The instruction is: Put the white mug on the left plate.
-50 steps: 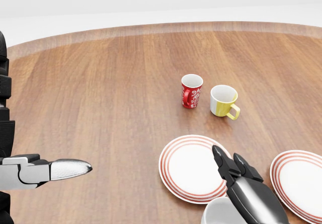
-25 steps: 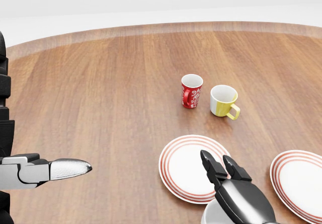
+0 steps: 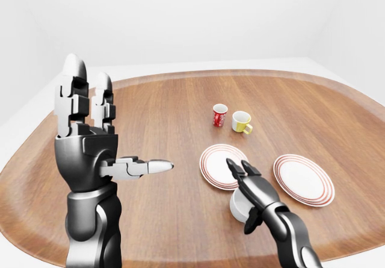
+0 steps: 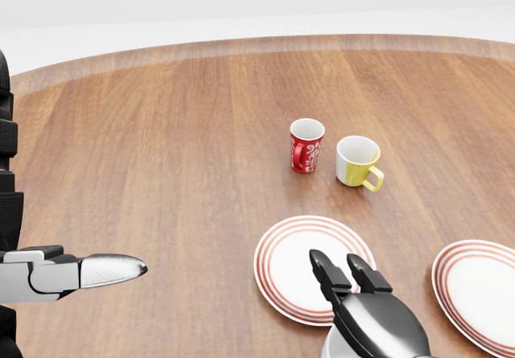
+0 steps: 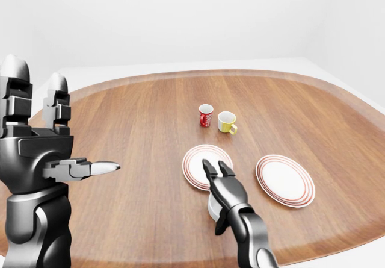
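Counter (image 3: 156,117): broad wooden top with rounded corners, carrying all the crockery.
White mug (image 3: 239,204): standing on the counter at the near edge of the left plate, just beside its rim, largely covered by the right hand.
Left plate (image 3: 218,161): white with red rings at the rim, flat on the counter; two fingertips of the right hand reach over its near part.
Right plate (image 3: 304,178): same pattern, lying to the right of the left plate and apart from it.
Right hand (image 3: 248,186): dark, laid over the top of the white mug, two fingers (image 4: 327,275) stretched toward the far side and the thumb down along the mug's near right side; whether the grip is closed cannot be told.
Left hand (image 3: 90,129): raised upright at the left, well apart from the crockery, two fingers straight up and the thumb (image 3: 141,168) pointing to the right, spread and holding nothing.
Red mug (image 4: 306,145): patterned in white, upright on the far side of the plates.
Yellow mug (image 4: 359,162): just right of the red mug, white inside, handle turned to the near right.
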Robot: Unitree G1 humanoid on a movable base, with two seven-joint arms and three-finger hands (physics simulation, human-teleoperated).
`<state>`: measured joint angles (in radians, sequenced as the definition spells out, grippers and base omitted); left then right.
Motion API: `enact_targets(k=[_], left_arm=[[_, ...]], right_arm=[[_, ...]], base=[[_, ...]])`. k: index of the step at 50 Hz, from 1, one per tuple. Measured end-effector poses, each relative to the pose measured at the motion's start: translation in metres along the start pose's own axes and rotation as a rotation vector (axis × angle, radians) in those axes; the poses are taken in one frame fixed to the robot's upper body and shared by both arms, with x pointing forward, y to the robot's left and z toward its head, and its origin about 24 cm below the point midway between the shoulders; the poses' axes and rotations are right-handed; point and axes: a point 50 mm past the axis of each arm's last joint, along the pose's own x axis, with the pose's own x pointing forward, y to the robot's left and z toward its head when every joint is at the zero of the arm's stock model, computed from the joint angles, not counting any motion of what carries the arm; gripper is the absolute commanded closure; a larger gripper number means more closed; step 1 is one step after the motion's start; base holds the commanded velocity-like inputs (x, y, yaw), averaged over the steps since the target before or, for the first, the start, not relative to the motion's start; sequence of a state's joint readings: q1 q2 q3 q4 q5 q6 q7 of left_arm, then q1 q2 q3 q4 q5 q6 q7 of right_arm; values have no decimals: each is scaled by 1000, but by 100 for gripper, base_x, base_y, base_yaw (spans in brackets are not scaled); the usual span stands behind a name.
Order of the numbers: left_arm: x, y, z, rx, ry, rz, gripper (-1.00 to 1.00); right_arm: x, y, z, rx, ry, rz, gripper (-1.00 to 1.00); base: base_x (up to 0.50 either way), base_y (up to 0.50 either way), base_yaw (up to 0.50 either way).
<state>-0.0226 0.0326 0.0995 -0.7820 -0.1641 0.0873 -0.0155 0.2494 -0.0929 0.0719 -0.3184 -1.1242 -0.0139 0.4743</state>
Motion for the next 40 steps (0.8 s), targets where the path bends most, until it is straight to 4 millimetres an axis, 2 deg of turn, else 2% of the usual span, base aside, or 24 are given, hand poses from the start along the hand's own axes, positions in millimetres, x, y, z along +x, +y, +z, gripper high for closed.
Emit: enact_targets(k=[40], left_arm=[[0,0,0,-1,3,-2,-95]], right_arm=[[10,15,-10,-59,23,62,-100]], base=[[0,0,0]])
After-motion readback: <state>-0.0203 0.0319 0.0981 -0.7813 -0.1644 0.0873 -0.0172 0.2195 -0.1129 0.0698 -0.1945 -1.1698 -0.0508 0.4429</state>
